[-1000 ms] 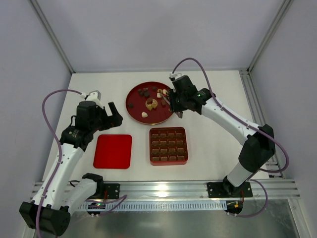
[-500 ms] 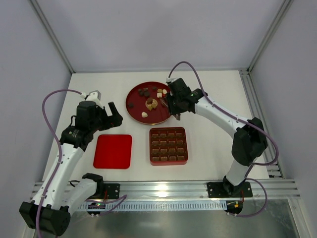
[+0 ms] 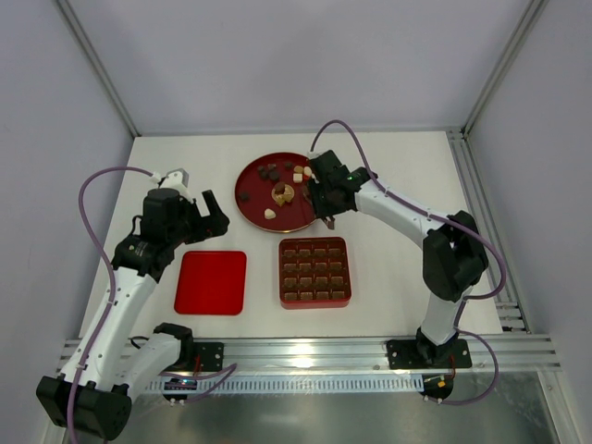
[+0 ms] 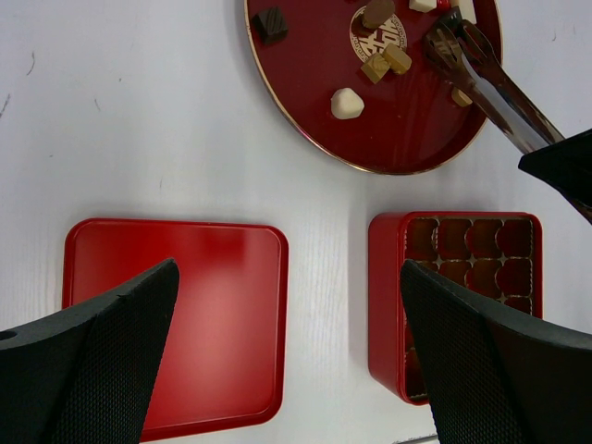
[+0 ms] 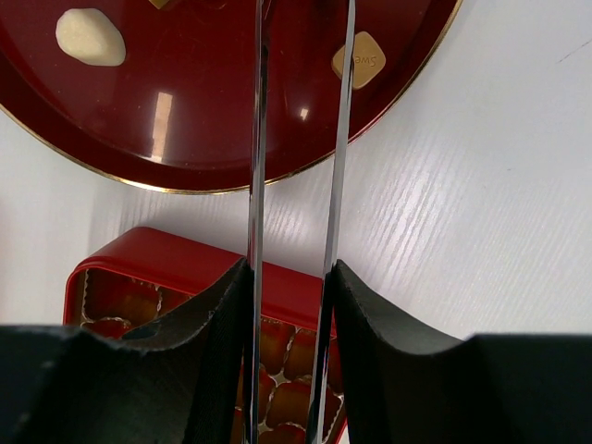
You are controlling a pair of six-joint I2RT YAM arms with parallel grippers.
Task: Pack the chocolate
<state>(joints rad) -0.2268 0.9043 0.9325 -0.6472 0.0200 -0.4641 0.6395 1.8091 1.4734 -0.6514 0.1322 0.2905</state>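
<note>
A white counter sat between pale walls. The chocolate lay scattered on a round red plate at the far middle. Metal tongs, pinched by the right fingers, reached over the plate's right side. Toward the near edge stood the red box, with its lid to the left. The left fingers hung spread wide near the lid.

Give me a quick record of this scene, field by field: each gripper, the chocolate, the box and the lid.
left gripper: open, empty, left of the plate
right gripper: shut on tongs, their tips over the plate
chocolate: loose pieces on the round red plate
box: red, just nearer than the plate, compartments in view look empty
lid: red, lying flat, left of the box, apart from it
</note>
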